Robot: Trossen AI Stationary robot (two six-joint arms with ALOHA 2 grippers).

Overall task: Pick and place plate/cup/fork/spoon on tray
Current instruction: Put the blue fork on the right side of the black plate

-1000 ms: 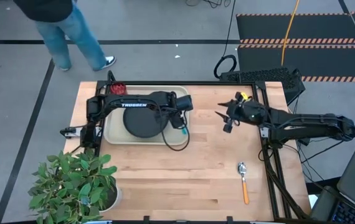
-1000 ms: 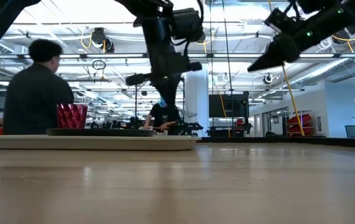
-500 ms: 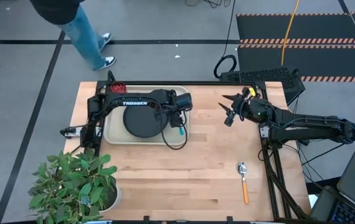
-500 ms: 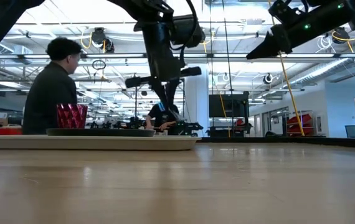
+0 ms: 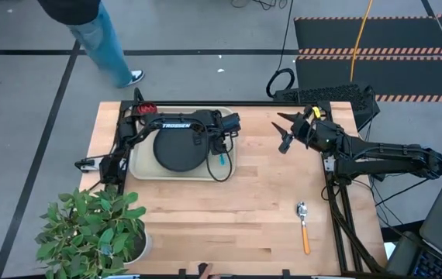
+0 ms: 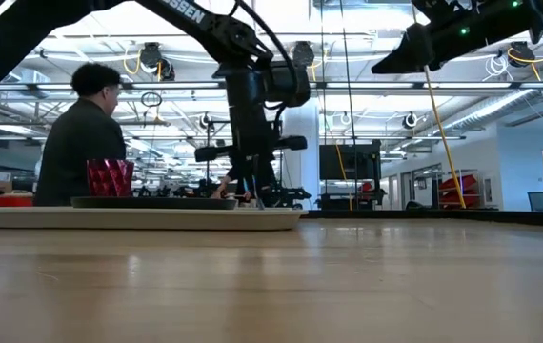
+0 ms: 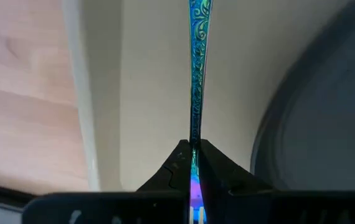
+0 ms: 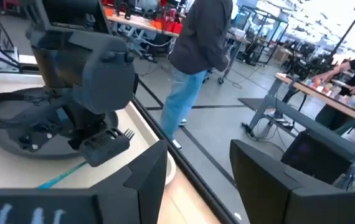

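Note:
The beige tray [image 5: 145, 169] lies at the table's far left and carries the black plate [image 5: 176, 151] and the dark red cup [image 5: 146, 110] in its far left corner. My left gripper [image 5: 219, 152] is low over the tray's right part, shut on the blue fork [image 5: 221, 162], beside the plate's right edge [image 7: 314, 124]. My right gripper [image 5: 282, 135] is open and empty, raised over the table's far right. The spoon [image 5: 304, 226], silver bowl and orange handle, lies flat on the wood at the near right. My left gripper pinches the fork's handle [image 7: 194, 138] between its two fingers [image 7: 179, 163], which point down from above. The fork hangs below them along the strip of tray floor [image 7: 146, 93] between rim and plate. Whether its lower end touches the tray I cannot tell.
A potted plant [image 5: 93, 229] stands at the table's near left corner. A person [image 5: 89, 35] walks on the floor beyond the far edge. Bare wood [image 5: 236, 217] spreads between tray and spoon.
My left gripper has gone down toward the tray with the fork and a little toward the table's far edge. My right gripper has risen and drawn back toward the table's far edge, still open.

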